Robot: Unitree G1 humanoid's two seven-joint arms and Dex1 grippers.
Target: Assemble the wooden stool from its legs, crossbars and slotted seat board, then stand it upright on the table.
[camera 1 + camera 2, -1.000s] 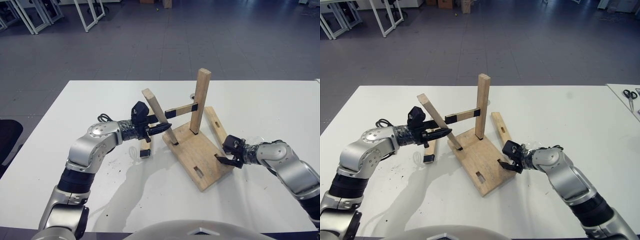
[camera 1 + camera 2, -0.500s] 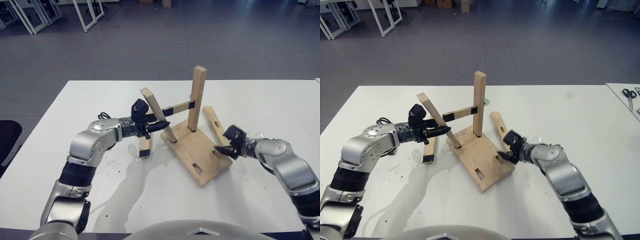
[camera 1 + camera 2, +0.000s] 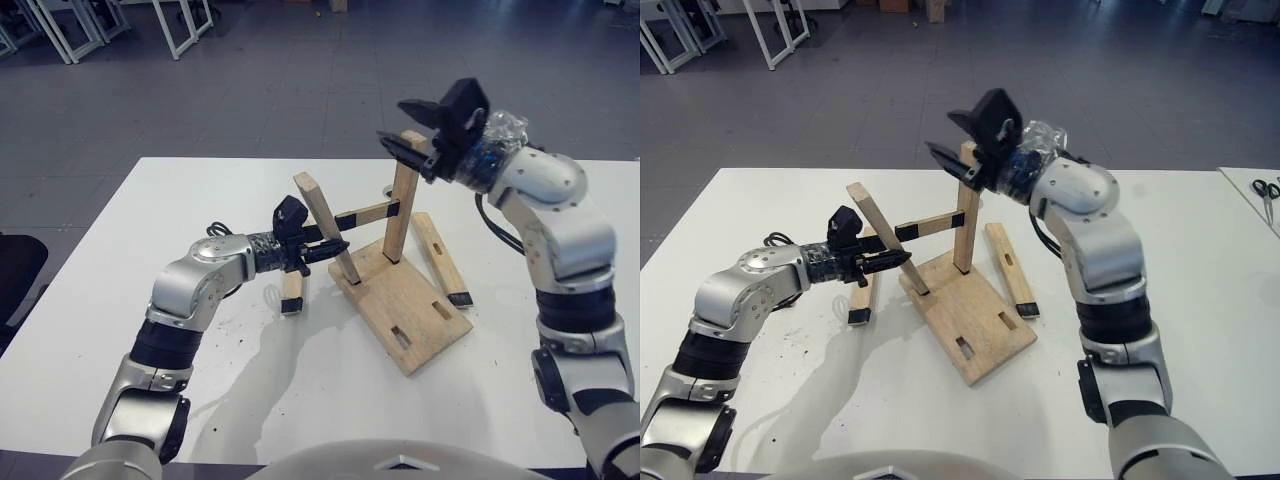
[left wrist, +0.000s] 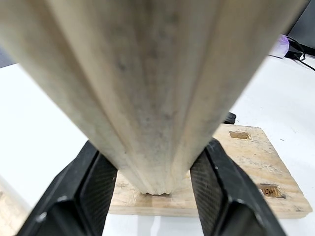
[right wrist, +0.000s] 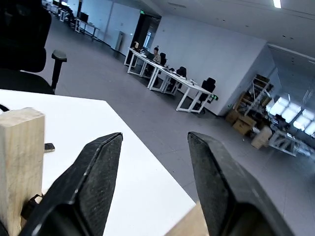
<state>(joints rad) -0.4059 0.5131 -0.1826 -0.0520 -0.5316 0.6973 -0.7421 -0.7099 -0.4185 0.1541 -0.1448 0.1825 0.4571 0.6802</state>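
Table [image 3: 330, 420] wide around seat board [image 3: 402, 302]

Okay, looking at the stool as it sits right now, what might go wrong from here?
1. The left gripper clamps a leaning leg joined by a crossbar to the upright leg; forcing it straight may pop the crossbar loose.
2. The right gripper, jaws open, hangs close by the upright leg's top; a knock could tip it.
3. Nothing pins the seat board, so it may slide into the loose leg beside it.
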